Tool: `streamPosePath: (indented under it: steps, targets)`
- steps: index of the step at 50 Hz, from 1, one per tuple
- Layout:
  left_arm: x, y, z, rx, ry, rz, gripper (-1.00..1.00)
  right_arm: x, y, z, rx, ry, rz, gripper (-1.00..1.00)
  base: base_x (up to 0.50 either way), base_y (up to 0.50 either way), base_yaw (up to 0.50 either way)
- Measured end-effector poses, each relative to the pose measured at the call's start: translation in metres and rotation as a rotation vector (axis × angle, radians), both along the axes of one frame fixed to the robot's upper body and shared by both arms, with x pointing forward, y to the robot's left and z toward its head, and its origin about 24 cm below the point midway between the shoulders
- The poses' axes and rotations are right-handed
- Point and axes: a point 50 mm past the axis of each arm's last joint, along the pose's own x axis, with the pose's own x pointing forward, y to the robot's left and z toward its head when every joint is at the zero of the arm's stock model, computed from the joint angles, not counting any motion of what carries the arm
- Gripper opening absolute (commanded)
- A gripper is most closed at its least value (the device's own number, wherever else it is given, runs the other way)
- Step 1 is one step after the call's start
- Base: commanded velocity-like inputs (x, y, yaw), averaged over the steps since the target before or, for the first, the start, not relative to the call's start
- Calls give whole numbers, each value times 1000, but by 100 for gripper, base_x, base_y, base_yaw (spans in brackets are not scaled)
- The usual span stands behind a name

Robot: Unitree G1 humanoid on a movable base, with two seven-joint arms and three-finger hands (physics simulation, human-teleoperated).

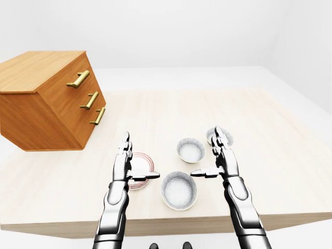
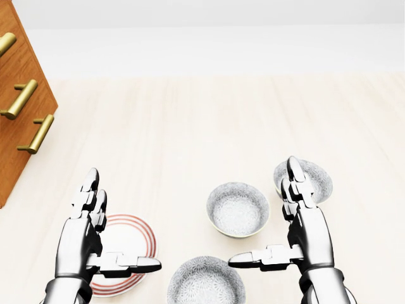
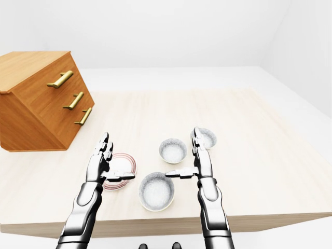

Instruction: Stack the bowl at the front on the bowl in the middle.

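Three grey patterned bowls stand in a slanted row on the pale wooden table (image 2: 190, 126). At the bottom edge of the head view lies the front bowl (image 2: 205, 283); the middle bowl (image 2: 237, 209) is up and to its right. My right fingers partly hide the far bowl (image 2: 313, 179). My left hand (image 2: 121, 221) is open, fingers upright, thumb pointing right over a plate. My right hand (image 2: 262, 212) is open too, its thumb pointing left just above the front bowl's right rim. Neither hand touches a bowl.
A white plate with red rings (image 2: 126, 244) lies left of the front bowl, under my left thumb. A wooden drawer chest with brass handles (image 1: 49, 101) stands at the table's left. The table's near edge (image 1: 171, 222) runs just below the front bowl.
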Motion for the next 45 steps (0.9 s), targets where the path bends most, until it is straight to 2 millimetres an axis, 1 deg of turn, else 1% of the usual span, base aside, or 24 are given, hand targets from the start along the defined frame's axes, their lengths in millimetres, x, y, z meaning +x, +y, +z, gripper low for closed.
streamPosePath:
  steps: [18,35,45]
  targets:
    - [0,-1,0,-2,1,-1,100,0,0,0,-6,-4,4,100,28,0,0]
    - [-1,-1,0,-5,6,-2,100,0,0,-1,-9,-5,9,100,41,0,0]
    - [0,0,0,-8,8,-1,100,2,-5,1,-64,-14,-13,100,0,0,0]
